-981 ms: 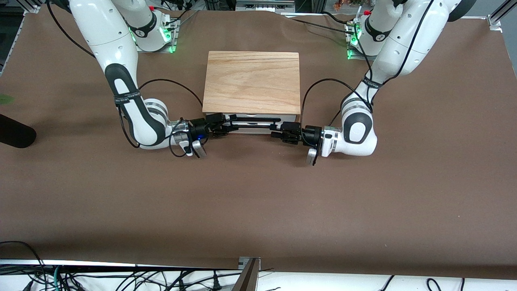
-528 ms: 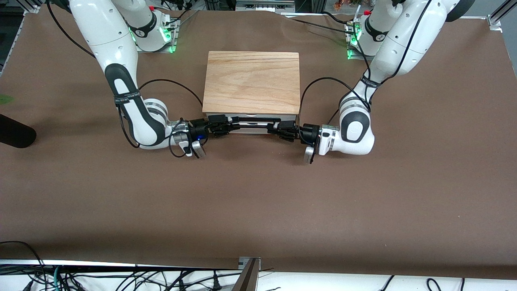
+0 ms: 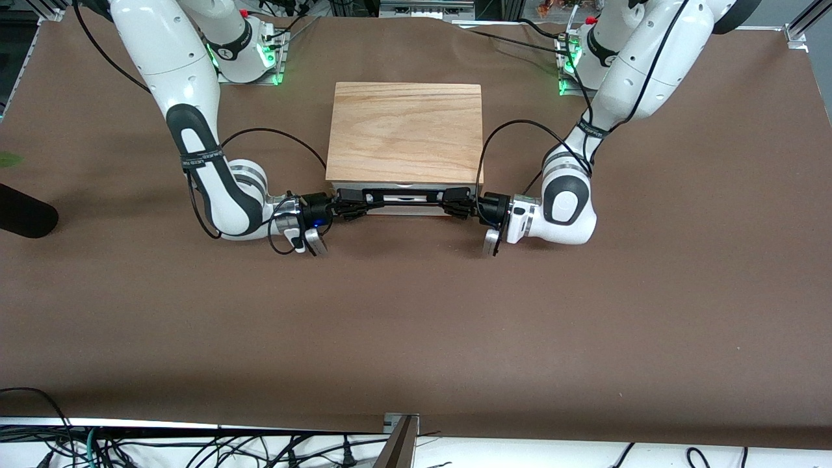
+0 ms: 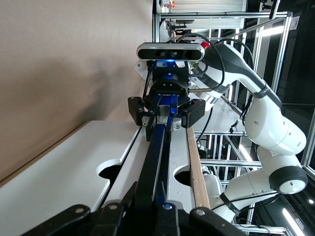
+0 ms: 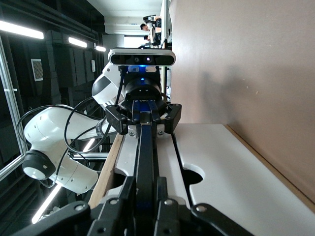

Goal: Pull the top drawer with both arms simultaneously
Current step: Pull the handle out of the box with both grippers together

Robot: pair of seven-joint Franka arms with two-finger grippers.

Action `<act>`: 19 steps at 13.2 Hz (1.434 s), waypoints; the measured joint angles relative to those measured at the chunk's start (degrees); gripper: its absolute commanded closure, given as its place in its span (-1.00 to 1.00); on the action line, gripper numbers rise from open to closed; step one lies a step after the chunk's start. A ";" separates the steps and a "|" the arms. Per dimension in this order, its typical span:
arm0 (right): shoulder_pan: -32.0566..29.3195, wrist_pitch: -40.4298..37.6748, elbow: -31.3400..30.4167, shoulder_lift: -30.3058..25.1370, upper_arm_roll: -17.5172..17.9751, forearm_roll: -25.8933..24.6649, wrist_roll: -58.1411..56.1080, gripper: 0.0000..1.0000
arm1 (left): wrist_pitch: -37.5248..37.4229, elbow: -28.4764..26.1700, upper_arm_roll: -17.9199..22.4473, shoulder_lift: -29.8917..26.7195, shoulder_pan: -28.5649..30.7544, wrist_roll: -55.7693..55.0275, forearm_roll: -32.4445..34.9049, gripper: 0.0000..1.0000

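The top drawer [image 3: 409, 196] sits in under the cabinet's wood top [image 3: 406, 127], its white front showing. Its black bar handle [image 3: 409, 202] runs across that front. My left gripper [image 3: 455, 197] is shut on the handle's end toward the left arm. My right gripper [image 3: 351, 199] is shut on the other end. In the left wrist view my left gripper [image 4: 156, 206] clamps the handle [image 4: 158, 147], with the right gripper [image 4: 166, 118] farther along it. In the right wrist view my right gripper [image 5: 146, 206] clamps the handle [image 5: 145, 157], which leads to the left gripper [image 5: 142, 125].
The cabinet stands mid-table on brown paper [image 3: 416, 312]. A second white panel with a curved notch [image 5: 231, 167] lies below the top drawer's front. A black object [image 3: 26, 211] lies at the table edge toward the right arm's end. Cables hang at the table's near edge.
The left gripper has moved in toward the cabinet front, and its wrist has shifted closer to the cabinet. The cabinet has not moved.
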 measured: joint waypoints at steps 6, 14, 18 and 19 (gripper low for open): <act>-0.17 -0.39 -0.04 0.18 0.03 0.23 -1.83 0.79 | 0.12 0.01 -0.05 0.04 -0.01 -0.17 0.00 0.97; -1.08 -0.30 4.18 2.35 0.03 0.77 -1.47 0.80 | 2.96 5.05 0.22 0.91 -0.62 -9.08 2.50 1.00; -1.80 -0.27 8.25 4.85 0.04 1.22 0.34 0.80 | 2.86 10.41 0.81 3.82 -1.15 -13.22 3.18 1.00; -1.95 -0.17 9.60 5.57 0.04 1.30 0.95 0.80 | 2.90 11.72 0.95 4.50 -1.15 -14.09 3.23 1.00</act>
